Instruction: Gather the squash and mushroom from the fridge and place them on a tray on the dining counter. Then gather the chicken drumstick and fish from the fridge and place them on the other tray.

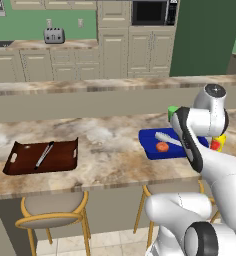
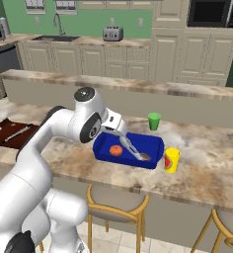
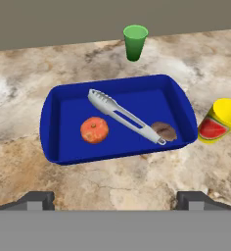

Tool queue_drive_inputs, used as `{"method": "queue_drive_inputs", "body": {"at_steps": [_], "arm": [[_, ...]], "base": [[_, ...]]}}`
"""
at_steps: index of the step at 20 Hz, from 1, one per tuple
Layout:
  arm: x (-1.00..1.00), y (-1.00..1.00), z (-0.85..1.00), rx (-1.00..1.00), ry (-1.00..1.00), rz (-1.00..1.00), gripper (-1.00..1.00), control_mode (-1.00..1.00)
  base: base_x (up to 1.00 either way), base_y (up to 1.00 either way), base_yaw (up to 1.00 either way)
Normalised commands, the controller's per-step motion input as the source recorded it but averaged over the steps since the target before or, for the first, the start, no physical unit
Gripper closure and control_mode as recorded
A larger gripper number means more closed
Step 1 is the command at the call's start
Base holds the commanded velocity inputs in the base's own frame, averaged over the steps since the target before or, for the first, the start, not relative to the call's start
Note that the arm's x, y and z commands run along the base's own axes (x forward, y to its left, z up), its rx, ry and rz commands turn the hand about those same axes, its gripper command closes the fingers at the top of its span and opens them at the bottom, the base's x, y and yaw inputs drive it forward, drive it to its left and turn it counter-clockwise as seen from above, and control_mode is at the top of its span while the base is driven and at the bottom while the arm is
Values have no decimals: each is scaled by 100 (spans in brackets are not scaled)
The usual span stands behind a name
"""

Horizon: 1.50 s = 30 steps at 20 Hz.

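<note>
Pincer spread wide and empty, above the near edge of the blue tray on the bench. Tray holds an orange squash, a brown mushroom and white tongs lying diagonally between them, hinge end touching the mushroom; green cup behind the tray, yellow cup just beside its right end. Brown tray sits well apart along the bench, slim fish lying in it.
</note>
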Motion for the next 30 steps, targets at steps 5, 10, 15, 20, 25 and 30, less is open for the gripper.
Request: {"method": "queue_drive_inputs", "body": {"at_steps": [5, 10, 15, 20, 25, 30], "arm": [[-65, 71, 28, -2, 0, 0, -100, -100], [-67, 63, 12, -2, 0, 0, -100, -100], [-72, 44, 0, 0, 0, 0, -100, -100], [-77, 10, -1, 0, -1, 2, -100, -100], [-65, 2, 0, 0, 0, 10, -100, -100], [-5, 8, -1, 0, 2, 3, -100, -100]], "base": [[0, 0, 0], [0, 0, 0], [0, 0, 0], [0, 0, 0], [0, 0, 0], [0, 0, 0]]}}
